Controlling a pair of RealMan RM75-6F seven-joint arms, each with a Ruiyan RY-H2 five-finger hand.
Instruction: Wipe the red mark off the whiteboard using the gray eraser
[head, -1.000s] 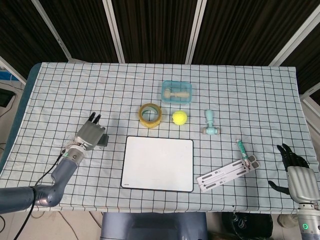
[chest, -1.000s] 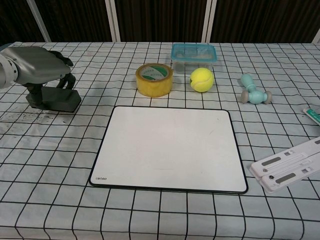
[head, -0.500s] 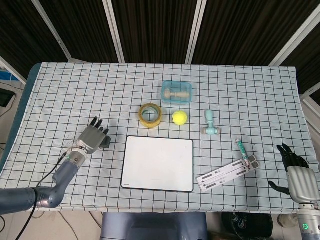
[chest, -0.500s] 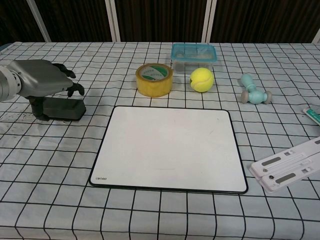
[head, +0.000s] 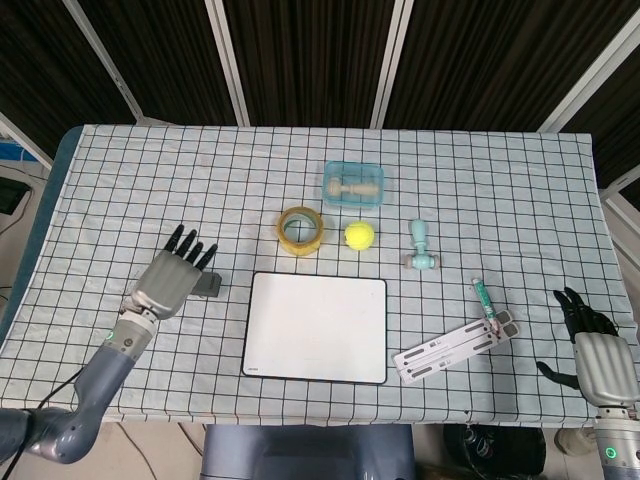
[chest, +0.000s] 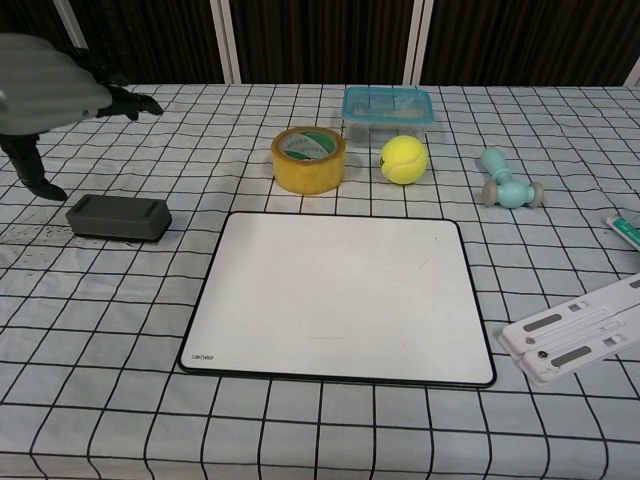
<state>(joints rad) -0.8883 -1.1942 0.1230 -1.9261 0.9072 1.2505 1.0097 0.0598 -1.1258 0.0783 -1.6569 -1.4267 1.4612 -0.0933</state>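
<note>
The whiteboard lies flat near the table's front edge, and its surface looks plain white with no red mark showing. The gray eraser lies free on the cloth just left of the board. My left hand hovers above it with fingers spread and holds nothing. My right hand is held above the table's right front corner, fingers apart and empty; only the head view shows it.
Behind the board stand a yellow tape roll, a tennis ball, a clear blue box and a teal dumbbell-like toy. A white bracket and a green-capped tube lie to the right.
My left hand has let go of the eraser, opened its fingers and risen. The eraser stays on the cloth, slightly nearer the board than before. The right hand is unmoved.
</note>
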